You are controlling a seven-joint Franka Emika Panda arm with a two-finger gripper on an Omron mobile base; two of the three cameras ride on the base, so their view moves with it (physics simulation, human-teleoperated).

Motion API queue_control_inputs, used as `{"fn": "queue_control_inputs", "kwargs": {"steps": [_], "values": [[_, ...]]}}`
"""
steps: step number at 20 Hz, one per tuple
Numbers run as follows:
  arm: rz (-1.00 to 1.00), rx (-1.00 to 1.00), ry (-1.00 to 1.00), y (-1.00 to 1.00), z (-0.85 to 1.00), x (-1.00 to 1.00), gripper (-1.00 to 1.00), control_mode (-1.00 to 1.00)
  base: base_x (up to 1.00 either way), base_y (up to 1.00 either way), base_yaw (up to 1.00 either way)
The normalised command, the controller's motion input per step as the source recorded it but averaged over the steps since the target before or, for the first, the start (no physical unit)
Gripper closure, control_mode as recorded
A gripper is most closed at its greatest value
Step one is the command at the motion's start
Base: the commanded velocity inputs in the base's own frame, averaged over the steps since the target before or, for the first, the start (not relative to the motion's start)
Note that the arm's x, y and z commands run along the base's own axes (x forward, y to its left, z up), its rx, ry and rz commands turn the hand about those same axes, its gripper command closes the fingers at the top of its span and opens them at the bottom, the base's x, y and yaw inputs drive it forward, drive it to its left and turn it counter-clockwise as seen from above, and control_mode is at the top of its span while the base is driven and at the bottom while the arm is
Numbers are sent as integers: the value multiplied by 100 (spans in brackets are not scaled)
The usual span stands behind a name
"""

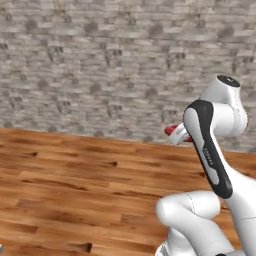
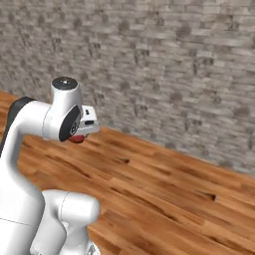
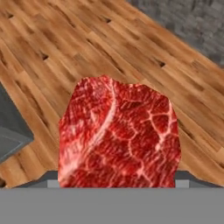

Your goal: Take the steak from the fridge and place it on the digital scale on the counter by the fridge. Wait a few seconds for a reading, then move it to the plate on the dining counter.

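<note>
**Steak in the claw, nothing but floor and brick in front of me**

So here's where I am: the steak (image 3: 119,135) is up in my claw (image 2: 79,135), carried high over the wood floor (image 1: 65,180) with a grey brick wall (image 1: 100,60) ahead. Down the hand camera it's a big slab of marbled red hanging right in front of the lens, with my fingertips showing on either side at the bottom (they're set about the steak's width apart and clamped on the meat, since it's up in the air with me). From the base cameras just a red edge pokes out past my wrist.

No scale, plate or counter anywhere ahead right now, so I'd guess I'm mid-carry between stops. Can't say which leg. There's a dark grey corner of something (image 3: 11,131) at the left edge of the hand view; too cropped to name.

What worries me:
- The steak is soft and flat. If my grip is only on one edge, a quick swing or base turn could let it sag and slide out onto the floor.
- It blocks my hand camera, so lining up over a small target will be half blind.
- Arm's folded tight; reaching out fast could jolt it.
</note>
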Motion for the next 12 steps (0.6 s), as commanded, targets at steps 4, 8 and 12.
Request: {"fn": "queue_control_inputs", "kwargs": {"steps": [4, 8, 12], "values": [[0, 0, 0, 0, 0, 0, 100, 100, 100, 0, 43], [0, 0, 0, 0, 0, 0, 100, 100, 100, 0, 49], [0, 0, 0, 0, 0, 0, 100, 100, 100, 0, 52]]}}
